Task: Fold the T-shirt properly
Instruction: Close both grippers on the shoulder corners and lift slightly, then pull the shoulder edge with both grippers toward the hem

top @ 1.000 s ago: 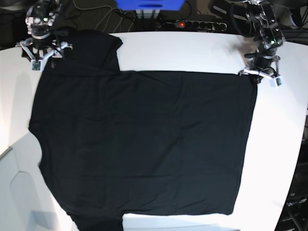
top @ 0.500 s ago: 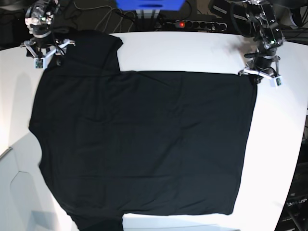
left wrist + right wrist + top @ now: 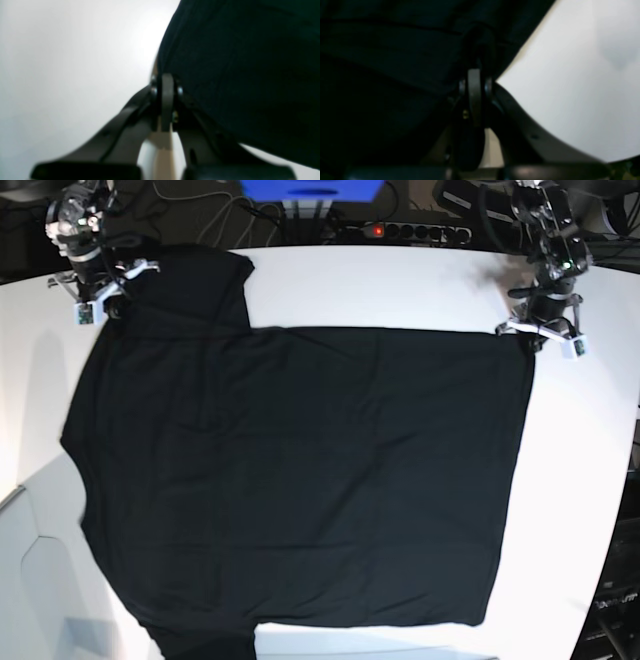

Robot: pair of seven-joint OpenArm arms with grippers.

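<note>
A: How far along can the folding be judged to be?

B: Barely begun, it seems. The white desk (image 3: pixel 400 285) is almost covered by the T-shirt (image 3: pixel 300 480), which is spread flat and dark side up; no print is seen. No fold is visible across the body. One sleeve is laid out at the far corner, and the other runs off the near edge of the base view.

A: Where is the cloth held?

B: At its two far corners. The left gripper (image 3: pixel 536 339) is set on the hem corner, and in the wrist view its fingers (image 3: pixel 167 100) are pressed together with the black cloth edge caught between them. The right gripper (image 3: pixel 103 300) is placed at the sleeve corner; its fingers (image 3: pixel 475 95) are likewise closed, with fabric bunched around the tips.

A: What is left, and is there room?

B: Every fold is still to be made, by this judgement. Bare desk is left beyond the far hem and down the hem side. The near and sleeve-side edges are crowded, so little slack is offered there.
</note>
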